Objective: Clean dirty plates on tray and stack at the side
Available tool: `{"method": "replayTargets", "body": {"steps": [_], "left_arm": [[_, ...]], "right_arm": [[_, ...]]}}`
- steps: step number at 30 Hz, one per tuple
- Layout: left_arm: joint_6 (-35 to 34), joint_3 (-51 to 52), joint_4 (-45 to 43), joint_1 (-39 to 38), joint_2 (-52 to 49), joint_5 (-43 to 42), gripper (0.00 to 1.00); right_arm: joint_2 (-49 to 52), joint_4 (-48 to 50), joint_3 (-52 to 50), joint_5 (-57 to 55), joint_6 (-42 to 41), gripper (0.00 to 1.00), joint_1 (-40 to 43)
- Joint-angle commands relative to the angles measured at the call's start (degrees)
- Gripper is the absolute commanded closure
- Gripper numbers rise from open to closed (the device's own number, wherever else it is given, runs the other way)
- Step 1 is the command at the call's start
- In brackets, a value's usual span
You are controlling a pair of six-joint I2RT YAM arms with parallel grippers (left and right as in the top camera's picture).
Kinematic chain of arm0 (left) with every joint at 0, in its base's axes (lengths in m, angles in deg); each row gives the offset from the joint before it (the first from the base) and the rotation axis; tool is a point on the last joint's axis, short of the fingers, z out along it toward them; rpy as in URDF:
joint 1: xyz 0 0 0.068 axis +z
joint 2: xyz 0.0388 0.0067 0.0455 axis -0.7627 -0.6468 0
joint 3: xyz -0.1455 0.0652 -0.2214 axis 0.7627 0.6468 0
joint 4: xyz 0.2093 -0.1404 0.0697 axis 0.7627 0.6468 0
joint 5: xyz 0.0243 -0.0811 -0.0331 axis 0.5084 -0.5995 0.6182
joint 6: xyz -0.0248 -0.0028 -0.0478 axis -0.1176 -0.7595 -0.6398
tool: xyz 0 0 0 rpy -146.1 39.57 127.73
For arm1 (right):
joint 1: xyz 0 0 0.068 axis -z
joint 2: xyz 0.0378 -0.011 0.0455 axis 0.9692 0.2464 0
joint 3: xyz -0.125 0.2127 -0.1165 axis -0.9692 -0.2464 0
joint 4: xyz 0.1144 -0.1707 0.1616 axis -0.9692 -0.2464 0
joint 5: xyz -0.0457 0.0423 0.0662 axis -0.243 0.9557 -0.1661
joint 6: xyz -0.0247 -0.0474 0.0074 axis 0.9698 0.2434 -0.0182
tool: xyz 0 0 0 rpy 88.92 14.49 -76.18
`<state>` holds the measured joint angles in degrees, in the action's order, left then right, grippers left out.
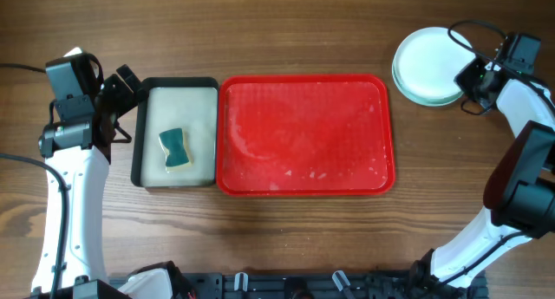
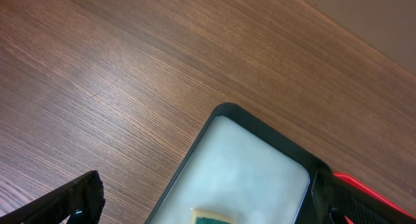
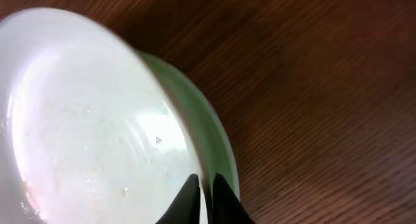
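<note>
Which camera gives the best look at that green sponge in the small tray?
The overhead view: the whole sponge shows, lying in the cream tray. The left wrist view catches only one edge at the frame's bottom. The right wrist view misses it.

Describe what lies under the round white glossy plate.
Beneath the round white plate, a pale aqua plate shows only its rim along one side. The white plate covers the rest, so whether anything more lies underneath cannot be seen.

Stacked plates (image 1: pixel 427 63) right of tray (image 1: pixel 303 134); smaller tray (image 1: pixel 199 117) left, holding sponge (image 1: pixel 175 148), apparently.
</note>
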<state>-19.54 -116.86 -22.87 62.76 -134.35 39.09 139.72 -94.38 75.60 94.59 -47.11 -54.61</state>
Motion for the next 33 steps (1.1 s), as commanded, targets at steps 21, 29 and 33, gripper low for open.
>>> {"method": "replayTargets", "body": {"steps": [21,29,33], "left_arm": [[-0.5,-0.3,-0.1,0.2,-0.1,-0.1,0.0],[-0.5,-0.3,-0.1,0.2,-0.1,-0.1,0.0],[-0.5,-0.3,-0.1,0.2,-0.1,-0.1,0.0]], "right_arm": [[-8.0,-6.3,0.6,3.3,28.4,0.0,-26.3],[-8.0,-6.6,0.6,3.3,28.5,0.0,-27.5],[-8.0,-6.6,0.6,3.3,28.5,0.0,-27.5]]}}
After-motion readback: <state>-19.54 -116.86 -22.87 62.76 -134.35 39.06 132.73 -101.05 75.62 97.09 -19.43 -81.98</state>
